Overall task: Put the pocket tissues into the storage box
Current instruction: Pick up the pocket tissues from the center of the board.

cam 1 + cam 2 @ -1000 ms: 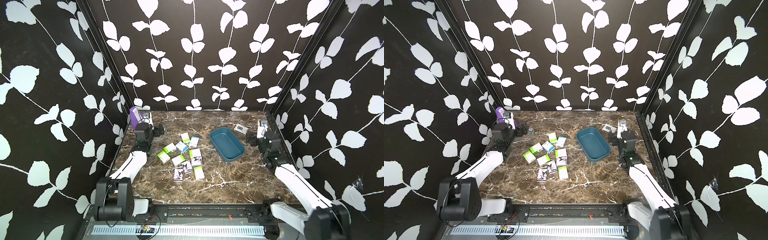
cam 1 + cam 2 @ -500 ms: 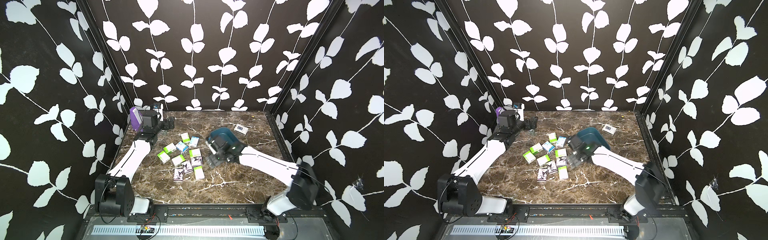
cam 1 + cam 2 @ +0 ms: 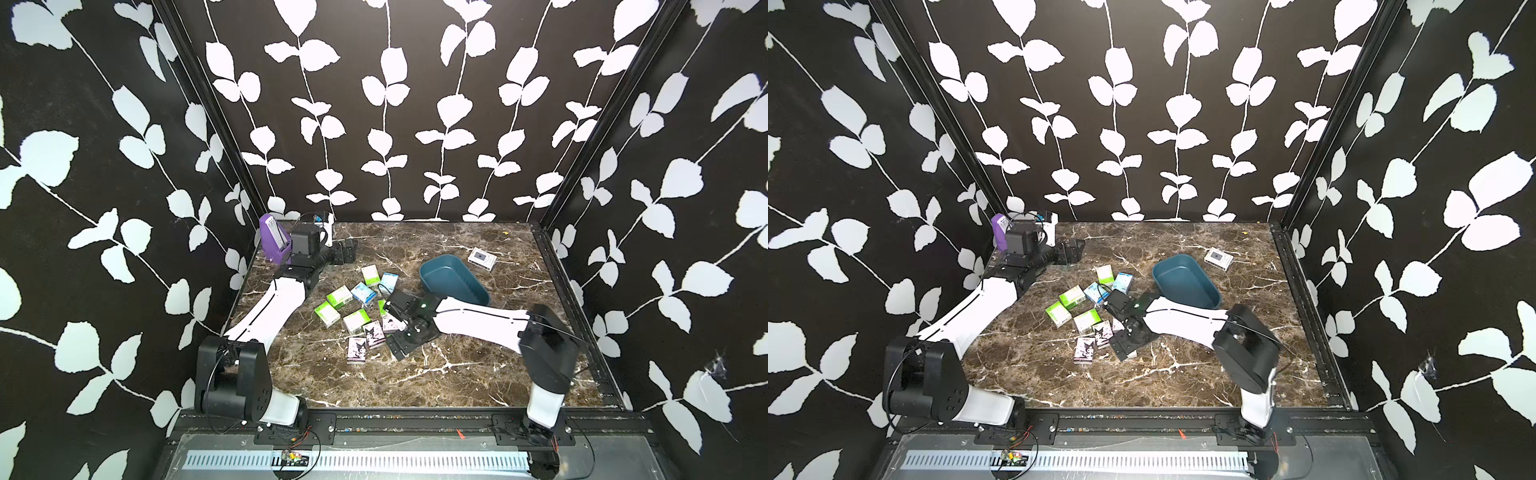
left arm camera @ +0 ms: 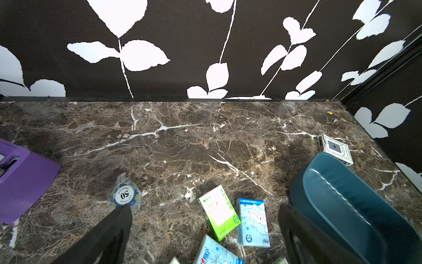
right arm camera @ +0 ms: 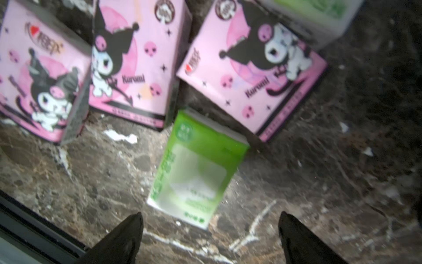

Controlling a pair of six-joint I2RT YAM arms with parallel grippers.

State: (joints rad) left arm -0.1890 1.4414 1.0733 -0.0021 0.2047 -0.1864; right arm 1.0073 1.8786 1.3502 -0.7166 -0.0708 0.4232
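Saw the pocket tissues (image 3: 356,321) lying loose on the marble tabletop (image 3: 415,386), clustered a little left of centre, all outside the storage box (image 3: 455,279). Found the storage box just right of the cluster, angled toward the near right corner. Noted the right gripper (image 5: 210,220) lowered over the near right edge of the cluster, fingers spread wide and grasping nothing. Saw through the right wrist camera a green pack (image 5: 197,169) lying flat on the marble just ahead of the fingertips, not between them, with three pink cartoon packs (image 5: 134,68) in a row past it. Found the left gripper (image 3: 347,251) held above the far left of the table, just right of the purple metronome (image 3: 272,239), fingers likewise released and empty. Made out from the left wrist camera a blue-and-white poker chip (image 4: 125,195) in a clear wrapper close to one fingertip (image 4: 121,220); could not tell whether touching. Spotted a flat white-grey gadget (image 3: 482,258) with a dark screen on the marble just beyond the far end of the box, near but apart in both top views.
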